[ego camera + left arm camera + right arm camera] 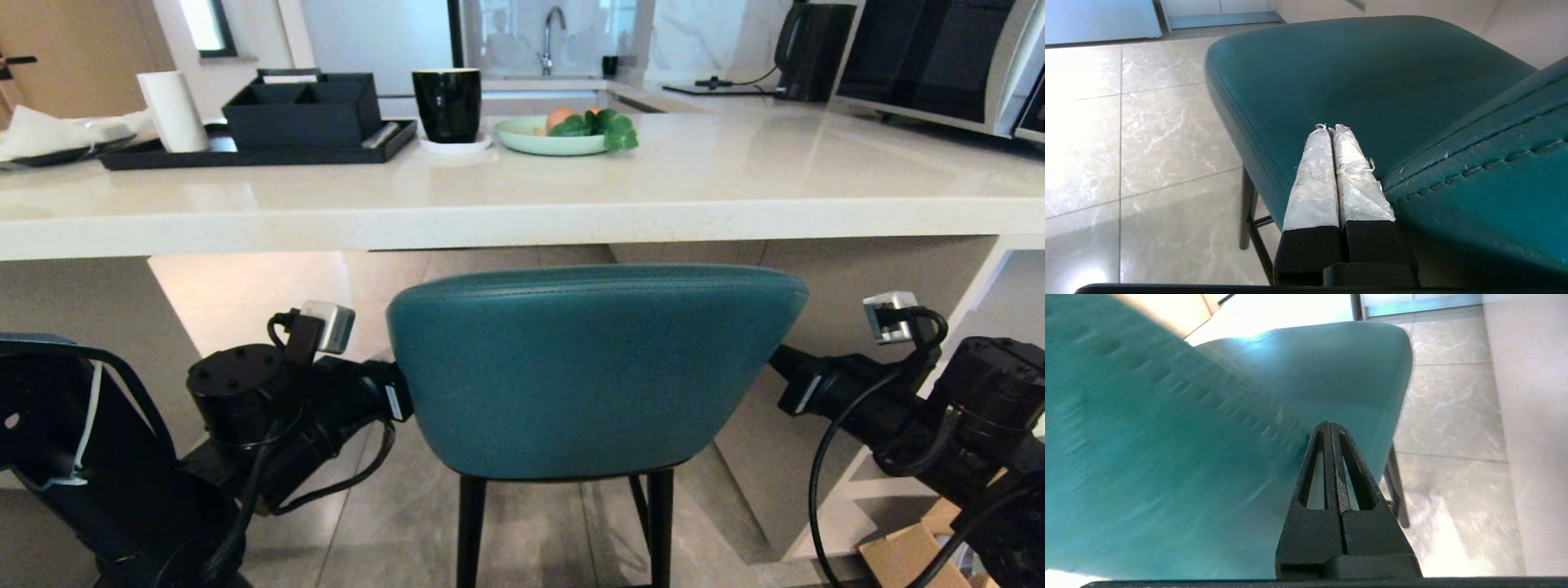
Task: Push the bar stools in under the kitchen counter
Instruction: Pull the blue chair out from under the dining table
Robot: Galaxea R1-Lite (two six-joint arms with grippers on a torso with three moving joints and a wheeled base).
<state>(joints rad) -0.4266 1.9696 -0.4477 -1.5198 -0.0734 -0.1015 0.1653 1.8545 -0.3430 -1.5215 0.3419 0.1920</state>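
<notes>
The left tool [1331, 127] was clenched empty, its fingers lying along the left flank of the teal stool [592, 371], at the seam of seat and back. The stool stood facing the counter [522, 220], its back just short of the near edge, seat apparently reaching under. The right tool [1329, 424], also clenched on nothing, flanked the right side. Pushing well probably meant pressing both sides evenly, so the stool ran straight. No readable writing showed.

The glossy tiled floor [539, 523] bears the teal stool [588, 367] on black legs, before the counter [571, 212].
</notes>
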